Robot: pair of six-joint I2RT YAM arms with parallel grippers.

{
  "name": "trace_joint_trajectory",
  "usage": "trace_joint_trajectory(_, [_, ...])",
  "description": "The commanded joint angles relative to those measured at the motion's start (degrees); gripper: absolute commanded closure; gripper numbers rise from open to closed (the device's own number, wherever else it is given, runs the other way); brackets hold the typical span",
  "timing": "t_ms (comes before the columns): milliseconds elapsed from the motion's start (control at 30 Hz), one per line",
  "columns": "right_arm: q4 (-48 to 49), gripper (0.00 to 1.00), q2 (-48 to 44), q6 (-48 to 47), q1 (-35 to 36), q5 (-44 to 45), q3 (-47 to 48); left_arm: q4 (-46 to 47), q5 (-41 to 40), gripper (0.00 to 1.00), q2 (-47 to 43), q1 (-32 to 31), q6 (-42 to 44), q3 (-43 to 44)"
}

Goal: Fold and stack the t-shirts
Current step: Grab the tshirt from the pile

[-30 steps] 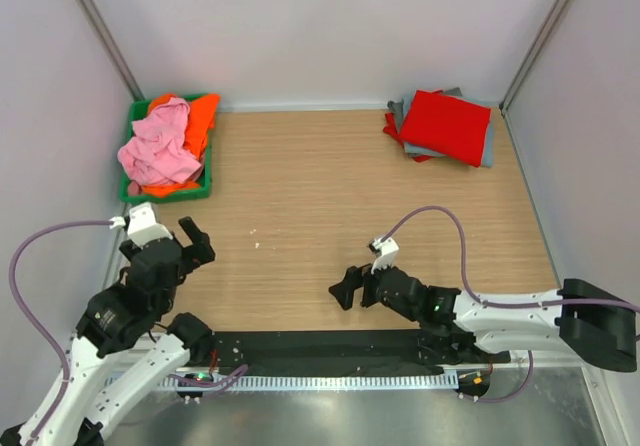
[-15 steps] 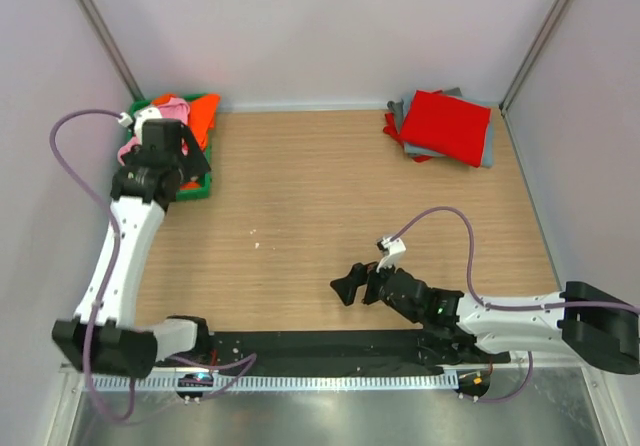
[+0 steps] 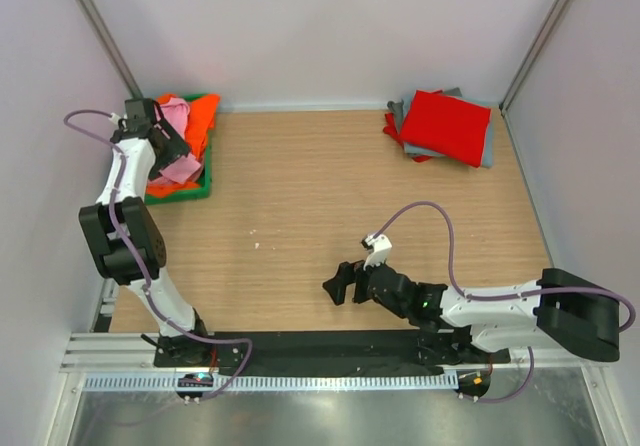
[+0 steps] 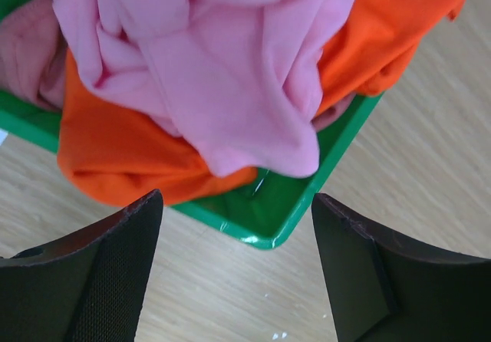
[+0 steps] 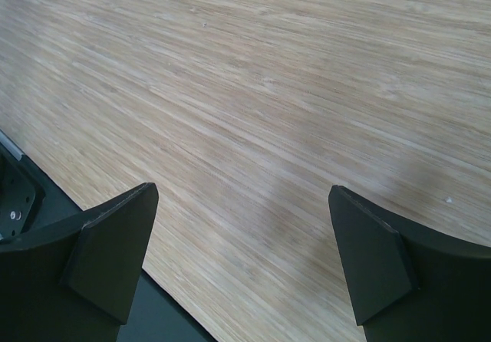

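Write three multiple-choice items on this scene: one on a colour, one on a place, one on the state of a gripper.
1. What colour is the shirt lying on top in the green bin?
A grey
B pink
C white

2. Where is the folded stack with red on top?
A at the far right corner of the table
B in the bin
C at the table's near edge

3. How is the left gripper?
A shut on cloth
B shut on nothing
C open, holding nothing

Answers:
1 B: in the left wrist view the pink shirt lies over the orange shirt.
2 A: the top view shows it there, across the table from the bin.
3 C: its fingers stand wide apart, with no cloth between them.
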Motion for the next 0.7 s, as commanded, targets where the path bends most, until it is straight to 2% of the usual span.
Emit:
trace_joint_trajectory(0, [0.62,0.00,1.76,-0.61,0.35,0.50,3.16,4.47,1.93,0.22,1.74,1.76,-0.35,5.96])
trace_joint_trajectory(367, [0.79,0.00,2.38,-0.52,0.26,0.41,3.34,5.52,-0.44,0.23,11.58,3.44,-0.35,9.65])
trace_joint_trajectory(467, [0.71,0.00,2.99,-0.70,0.26,0.59,3.69,5.26,-1.15,0.31,14.22,3.52,-0.44,11.50])
trace_joint_trajectory(567, [0.71,0.00,3.17,-0.61,0.26,0.85,3.69,4.91,-1.50,0.43,15.80,3.44,-0.35,12.65])
trace_joint_trajectory(667, [0.53,0.00,3.26,-0.52,0.26,0.85,3.78,4.91,-2.29,0.70,15.54,3.44,0.00,13.44])
